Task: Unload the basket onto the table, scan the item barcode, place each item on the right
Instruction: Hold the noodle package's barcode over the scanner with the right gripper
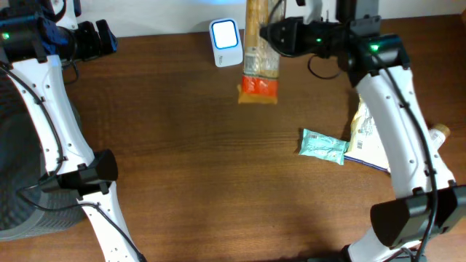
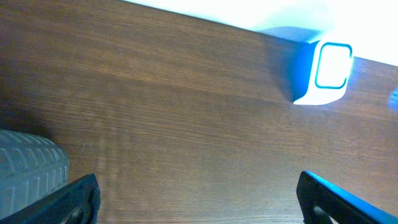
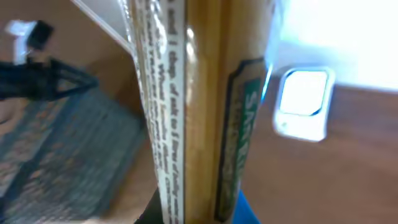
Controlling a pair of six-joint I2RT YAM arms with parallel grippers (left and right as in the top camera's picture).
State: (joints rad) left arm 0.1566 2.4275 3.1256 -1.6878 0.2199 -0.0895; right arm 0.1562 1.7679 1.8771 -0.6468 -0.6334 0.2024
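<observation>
Packet [image 1: 260,58] sat pinched in my right hand [image 1: 271,33], just beside the scanner [image 1: 226,42]; I saw my left hand [image 2: 198,202] spread wide above the desk [image 1: 182,160].

Left arm [image 1: 52,120]: white moulded links are alternating with black joint housings [image 1: 93,173]; a thin black cable [image 1: 33,102] is running along the white shell; a green light [image 1: 4,35] is glowing on the black upper section, next to a blue fitting [image 1: 49,33].
Left gripper [image 2: 198,208]: two black fingers [image 2: 71,200] are showing flat, matte, straight-edged faces.
Right arm [image 1: 397,131]: white links are showing the same rounded shells; a black rounded housing [image 1: 400,217] is capping the lower link; a green indicator [image 1: 375,49] is glowing on the black wrist section; a black lead [image 1: 320,71] is looping just beneath it; a second one is trailing along the white link.
</observation>
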